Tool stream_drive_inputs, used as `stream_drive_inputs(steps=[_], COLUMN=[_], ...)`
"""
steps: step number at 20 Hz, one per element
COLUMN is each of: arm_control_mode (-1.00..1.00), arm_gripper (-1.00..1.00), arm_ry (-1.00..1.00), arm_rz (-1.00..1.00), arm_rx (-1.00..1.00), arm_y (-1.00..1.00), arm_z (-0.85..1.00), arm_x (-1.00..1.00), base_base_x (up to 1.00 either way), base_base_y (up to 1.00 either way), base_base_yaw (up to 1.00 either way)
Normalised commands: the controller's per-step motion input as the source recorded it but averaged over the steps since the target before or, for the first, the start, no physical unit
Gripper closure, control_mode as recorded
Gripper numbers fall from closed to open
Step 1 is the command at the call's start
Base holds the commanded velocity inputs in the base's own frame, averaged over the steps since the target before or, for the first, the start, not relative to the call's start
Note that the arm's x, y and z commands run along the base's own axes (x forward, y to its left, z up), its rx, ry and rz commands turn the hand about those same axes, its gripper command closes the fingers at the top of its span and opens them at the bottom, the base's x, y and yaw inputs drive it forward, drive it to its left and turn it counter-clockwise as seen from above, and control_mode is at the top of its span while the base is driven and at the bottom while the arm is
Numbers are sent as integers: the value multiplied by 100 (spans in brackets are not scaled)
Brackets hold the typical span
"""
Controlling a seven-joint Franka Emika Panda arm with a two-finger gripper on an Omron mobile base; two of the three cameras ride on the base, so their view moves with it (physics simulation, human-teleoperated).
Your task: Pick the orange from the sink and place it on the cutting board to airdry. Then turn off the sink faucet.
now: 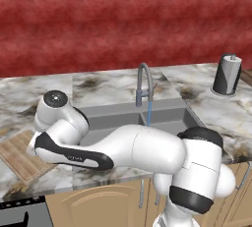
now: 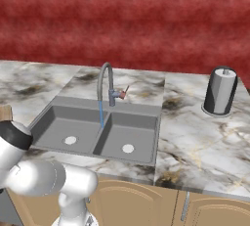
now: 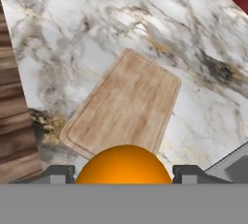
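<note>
- In my hand view the orange (image 3: 124, 165) sits at the bottom centre, held between the two dark fingertips (image 3: 57, 173) of the claw (image 3: 124, 175), one tip on each side of it; the claw is clamped on the orange.
- Above the orange in that view lies the cutting board (image 3: 125, 104), mid-frame and running diagonally, flat on the marble tabletop (image 3: 87, 19). I cannot tell whether the orange touches the board or hangs above it.
- A brown planked surface (image 3: 12, 121) runs down the left edge of the hand view; a grey corner of the sink (image 3: 232, 166) shows at the lower right.
- From the left base view the arm stretches from the lower right toward the left, and the board (image 1: 19, 155) shows at the left edge, partly behind the arm.
- The faucet (image 1: 144, 86) stands at the upper centre behind the sink (image 1: 172, 115), with a thin blue stream of water (image 1: 148, 113) falling from the spout.
- In the right base view the stream (image 2: 101, 113) drops onto the divider between the two basins (image 2: 97, 132); each basin has a pale round drain.
- A dark cylinder with a white top (image 2: 220, 92) stands on the tabletop at the right, well apart from the sink.
- There is faint small print on the arm's dark band in the left base view, too small to read; no other labels are legible.
</note>
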Motion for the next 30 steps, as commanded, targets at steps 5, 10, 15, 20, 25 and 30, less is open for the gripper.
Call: stream_drive_inputs(steps=[5, 10, 15, 20, 25, 30], arm_control_mode=[-100, -100, -100, -100, -100, -100], arm_gripper=[100, 100, 100, 100, 100, 100], arm_ry=[6, 9, 7, 2, 0, 0], arm_rz=[-7, -4, -5, -5, -5, -5], arm_rx=[0, 0, 0, 0, 0, 0], arm_y=[12, 9, 11, 21, 28, 15], arm_z=[-17, -19, -16, -10, -2, -10], arm_x=[18, 30, 25, 12, 3, 6], base_base_x=[0, 0, 0, 0, 0, 0], base_base_y=[0, 0, 0, 0, 0, 0], base_base_yaw=[0, 0, 0, 0, 0, 0])
